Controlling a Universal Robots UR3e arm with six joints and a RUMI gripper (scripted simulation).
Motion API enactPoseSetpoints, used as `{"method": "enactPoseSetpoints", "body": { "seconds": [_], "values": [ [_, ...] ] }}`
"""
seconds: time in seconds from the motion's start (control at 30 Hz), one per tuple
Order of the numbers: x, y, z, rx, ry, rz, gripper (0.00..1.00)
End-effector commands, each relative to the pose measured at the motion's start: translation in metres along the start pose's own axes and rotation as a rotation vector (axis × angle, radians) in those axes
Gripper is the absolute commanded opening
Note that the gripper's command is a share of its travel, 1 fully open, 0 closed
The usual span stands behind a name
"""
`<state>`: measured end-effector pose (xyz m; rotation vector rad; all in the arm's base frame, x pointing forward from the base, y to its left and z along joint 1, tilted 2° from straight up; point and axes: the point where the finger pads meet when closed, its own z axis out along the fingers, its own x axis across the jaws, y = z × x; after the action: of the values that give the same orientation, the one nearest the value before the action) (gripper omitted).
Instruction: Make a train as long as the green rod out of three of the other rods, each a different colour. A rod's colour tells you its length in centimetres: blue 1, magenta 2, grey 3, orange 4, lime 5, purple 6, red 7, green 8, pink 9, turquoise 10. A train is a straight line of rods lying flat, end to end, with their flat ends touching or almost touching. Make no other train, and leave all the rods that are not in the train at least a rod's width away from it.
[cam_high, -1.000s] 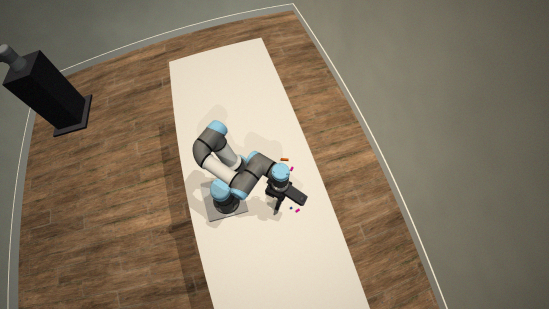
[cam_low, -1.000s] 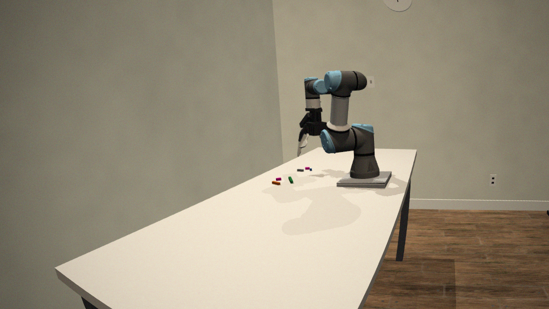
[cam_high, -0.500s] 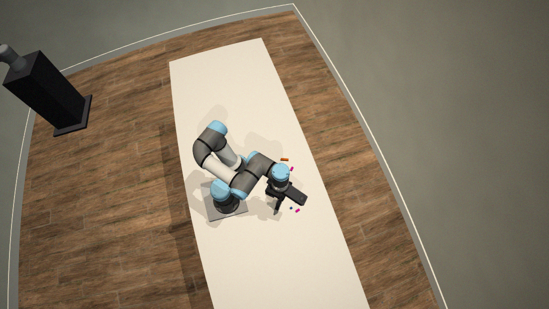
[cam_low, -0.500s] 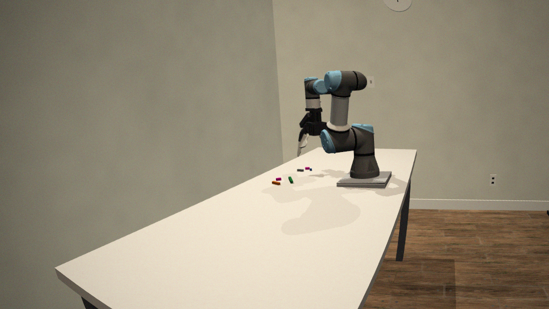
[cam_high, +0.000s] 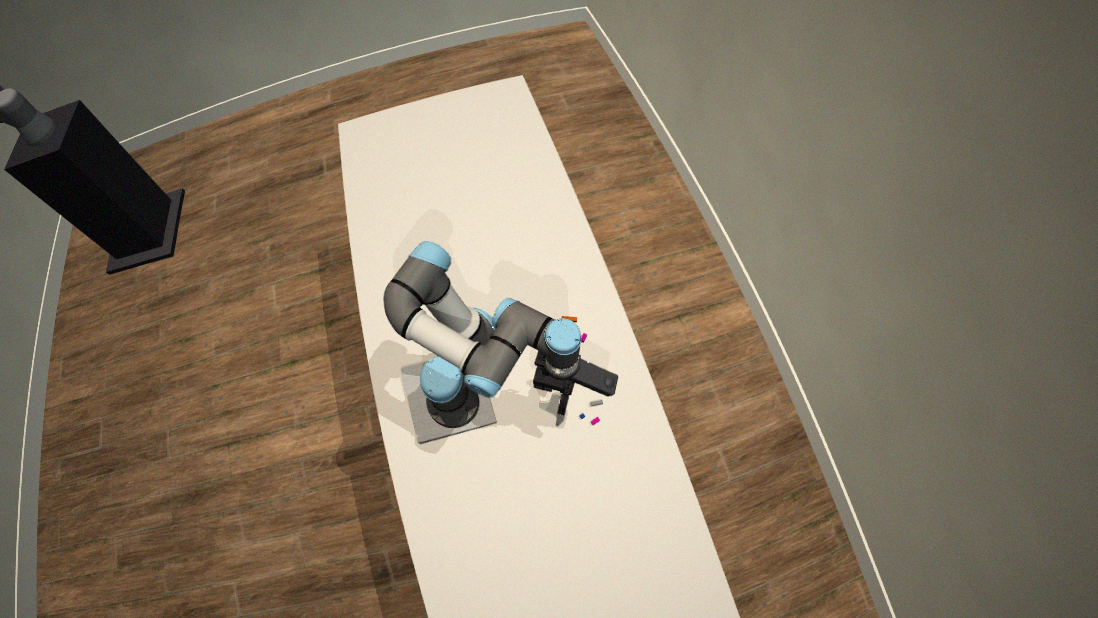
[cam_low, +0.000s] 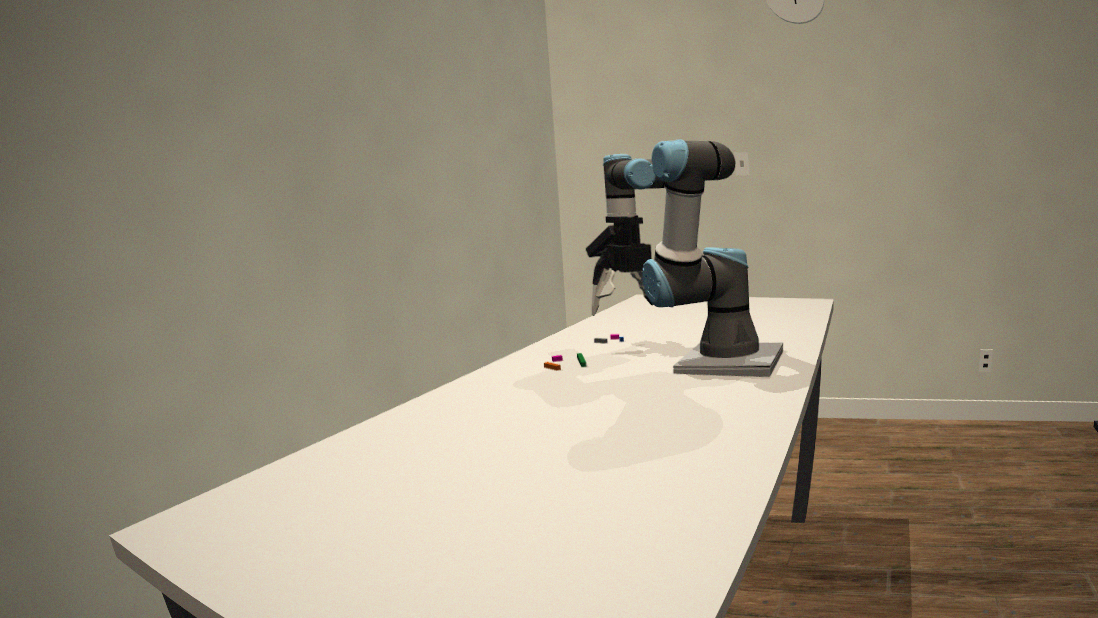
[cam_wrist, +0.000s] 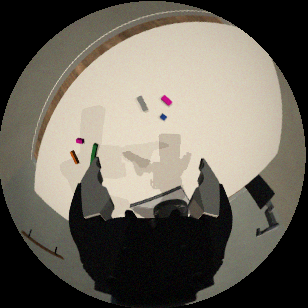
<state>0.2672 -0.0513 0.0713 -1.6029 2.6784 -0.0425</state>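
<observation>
My gripper (cam_wrist: 150, 158) is open and empty, high above the table. A green rod (cam_low: 581, 359) (cam_wrist: 94, 152) lies near an orange rod (cam_high: 569, 318) (cam_low: 551, 366) (cam_wrist: 74, 157) and a magenta rod (cam_high: 583, 337) (cam_low: 557, 358) (cam_wrist: 80, 141); the arm hides the green rod in the top view, and a fingertip overlaps its end in the wrist view. A grey rod (cam_high: 596, 403) (cam_low: 600, 340) (cam_wrist: 142, 104), a second magenta rod (cam_high: 595, 420) (cam_low: 614, 336) (cam_wrist: 166, 100) and a blue rod (cam_high: 582, 416) (cam_low: 621, 339) (cam_wrist: 163, 117) lie in another loose group, apart from each other.
The rods lie on a long white table (cam_high: 461, 168) (cam_low: 368, 491) (cam_wrist: 225, 75). The arm's base plate (cam_high: 480, 414) (cam_low: 691, 368) stands on it near one long edge. The two rod groups lie toward the opposite long edge. A dark pedestal (cam_high: 99, 184) stands off the table.
</observation>
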Motion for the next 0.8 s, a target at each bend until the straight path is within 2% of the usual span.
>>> {"method": "enactPoseSetpoints", "body": {
  "seconds": [0.0, 0.17, 0.23, 0.3, 0.77],
  "values": [
    [-0.013, 0.0, -0.001, 0.002, -0.002, -0.167, 1.0],
    [-0.025, 0.001, -0.001, 0.002, -0.001, -0.318, 1.0],
    [-0.025, 0.001, -0.001, 0.002, -0.001, -0.318, 1.0],
    [-0.034, 0.003, -0.001, 0.002, -0.001, -0.423, 1.0],
    [-0.065, 0.012, -0.001, 0.002, -0.001, -0.808, 1.0]
  ]
}}
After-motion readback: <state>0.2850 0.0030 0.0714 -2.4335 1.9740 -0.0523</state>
